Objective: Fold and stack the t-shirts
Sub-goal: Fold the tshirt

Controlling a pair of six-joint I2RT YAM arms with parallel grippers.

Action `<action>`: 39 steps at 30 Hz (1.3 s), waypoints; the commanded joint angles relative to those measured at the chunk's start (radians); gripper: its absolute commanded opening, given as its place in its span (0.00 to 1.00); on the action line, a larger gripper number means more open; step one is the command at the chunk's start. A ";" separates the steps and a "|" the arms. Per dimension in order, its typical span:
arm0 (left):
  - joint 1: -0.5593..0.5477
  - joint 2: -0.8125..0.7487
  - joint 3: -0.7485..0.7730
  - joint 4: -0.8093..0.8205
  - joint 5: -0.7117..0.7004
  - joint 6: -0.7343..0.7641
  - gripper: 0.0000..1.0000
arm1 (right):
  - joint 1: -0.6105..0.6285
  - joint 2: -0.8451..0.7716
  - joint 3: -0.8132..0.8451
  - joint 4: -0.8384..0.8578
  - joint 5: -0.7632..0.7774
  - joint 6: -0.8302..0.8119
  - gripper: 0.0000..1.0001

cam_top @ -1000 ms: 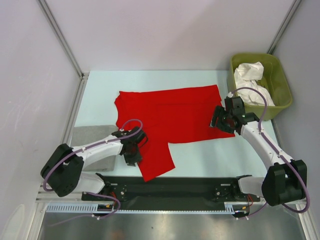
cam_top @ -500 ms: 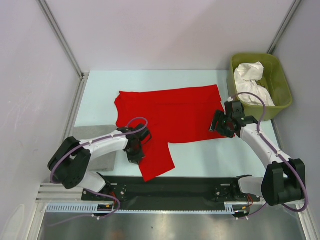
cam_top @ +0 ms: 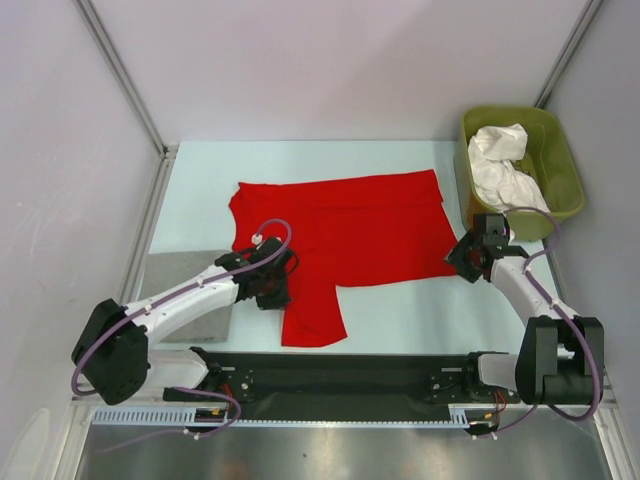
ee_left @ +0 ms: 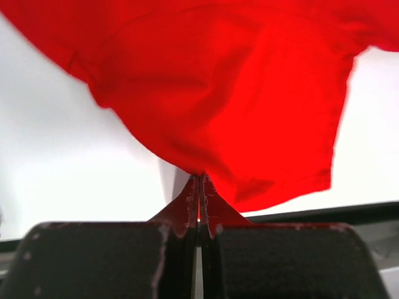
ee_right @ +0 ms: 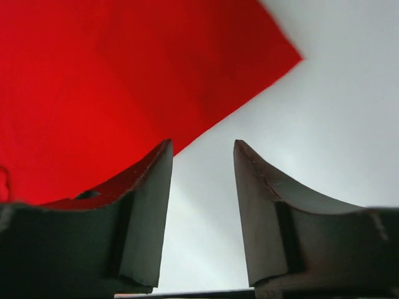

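The red t-shirt (cam_top: 350, 232) lies spread flat on the table, with one flap (cam_top: 312, 318) hanging toward the near edge. My left gripper (cam_top: 277, 291) is shut on the left edge of that flap. In the left wrist view the closed fingertips (ee_left: 199, 179) pinch a fold of red cloth (ee_left: 237, 93) lifted off the table. My right gripper (cam_top: 466, 258) sits at the shirt's near right corner. It stands open over bare table (ee_right: 202, 149), nothing between its fingers, and the red hem (ee_right: 112, 81) passes just left of it. White t-shirts (cam_top: 500, 165) lie crumpled in the tub.
The olive-green tub (cam_top: 562, 150) stands at the back right, just beyond my right gripper. A grey pad (cam_top: 185, 290) lies at the near left, under my left arm. A black rail (cam_top: 340, 372) runs along the near table edge.
My left gripper shut on the red flap and drew it slightly back and right. My right gripper slid right, off the shirt to its corner, and its jaws narrowed.
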 commanded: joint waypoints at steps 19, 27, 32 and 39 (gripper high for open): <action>-0.004 -0.098 0.124 0.075 0.043 0.208 0.00 | -0.069 0.076 -0.132 0.204 0.279 0.209 0.38; -0.005 -0.105 0.121 0.083 0.044 0.216 0.00 | -0.066 0.130 -0.152 0.250 0.291 0.178 0.43; -0.004 -0.119 0.119 0.083 0.041 0.222 0.00 | -0.063 0.171 -0.145 0.290 0.291 0.167 0.43; -0.001 -0.148 0.116 0.080 0.034 0.233 0.00 | -0.040 0.197 -0.094 0.226 0.293 0.209 0.36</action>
